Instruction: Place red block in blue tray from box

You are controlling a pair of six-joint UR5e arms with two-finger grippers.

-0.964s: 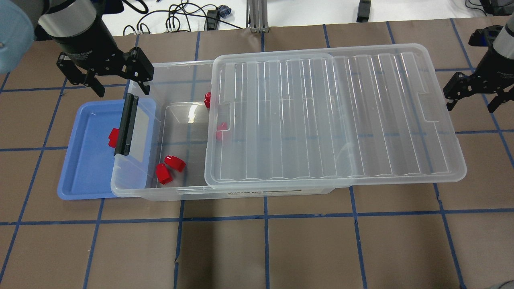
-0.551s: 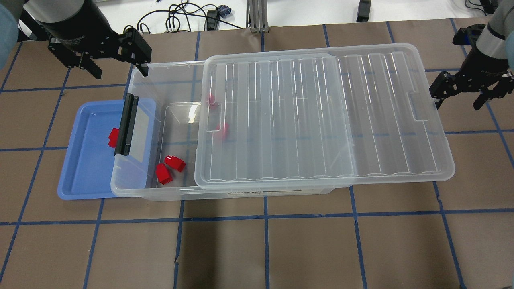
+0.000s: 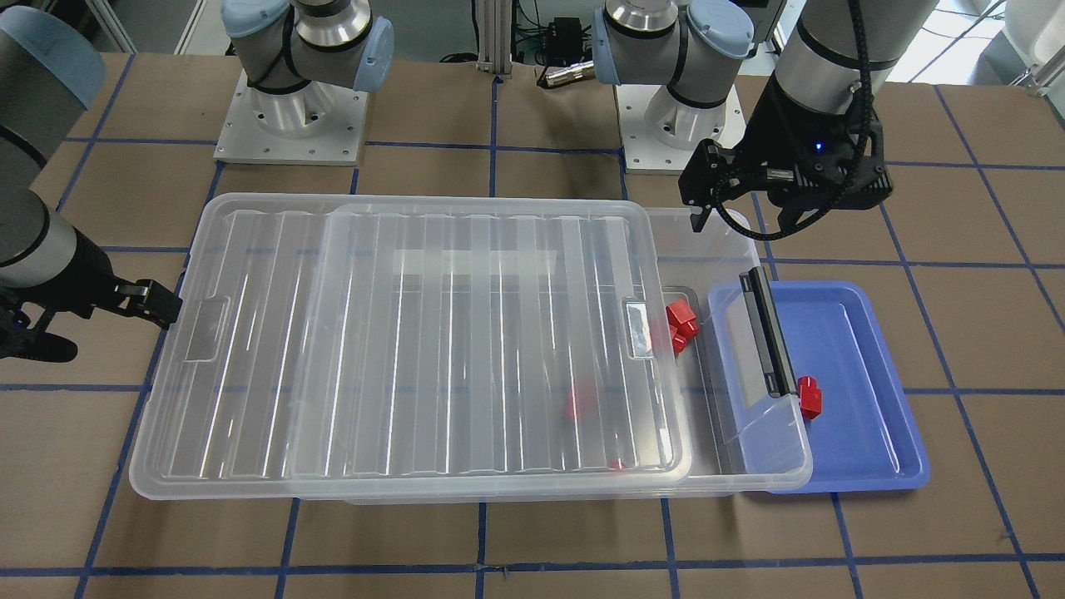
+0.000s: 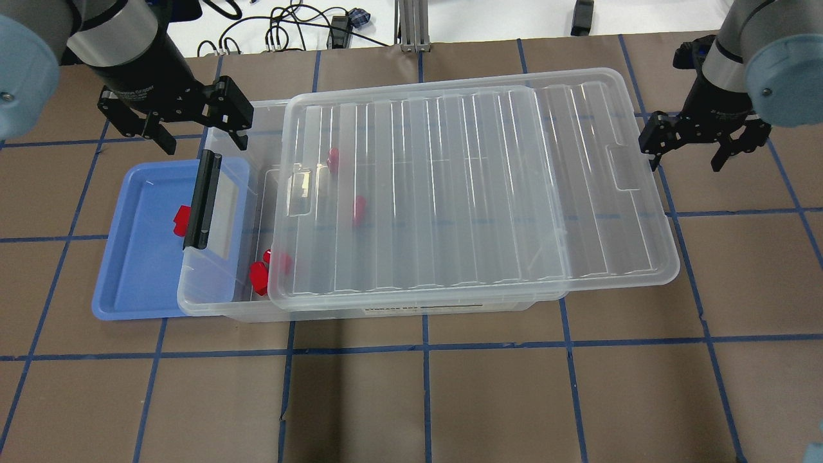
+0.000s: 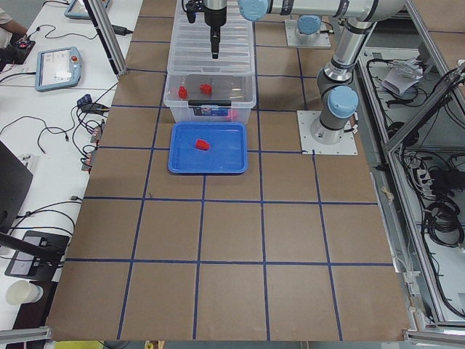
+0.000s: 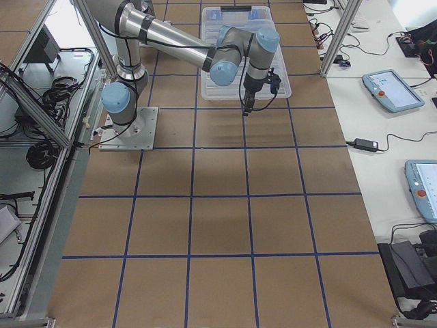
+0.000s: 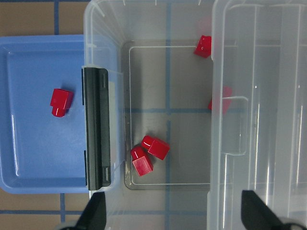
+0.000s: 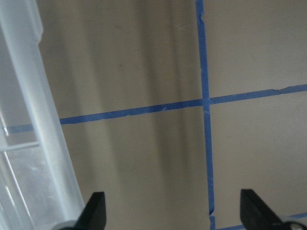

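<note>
A red block [image 4: 182, 220] lies in the blue tray [image 4: 138, 257], partly behind the box's black latch [image 4: 204, 199]; it also shows in the left wrist view [image 7: 60, 101]. The clear box [image 4: 218, 307] holds several more red blocks [image 7: 142, 163], some under its ribbed lid [image 4: 476, 186]. The lid lies shifted right, leaving the box's left end uncovered. My left gripper [image 4: 202, 138] is open and empty, above the box's far left corner. My right gripper [image 4: 685, 161] is open and empty, right at the lid's right end.
The blue tray's right part sits under the box's left end. Brown table paper with blue tape lines [image 8: 204, 100] surrounds the box. Cables [image 4: 283, 29] and a metal post lie beyond the far edge. The arm bases [image 3: 291, 108] stand on the robot's side.
The lid has slid left and now covers more of the box's opening and its blocks. My right gripper has moved left with the lid's right end. My left gripper stays near the box's far left corner.
</note>
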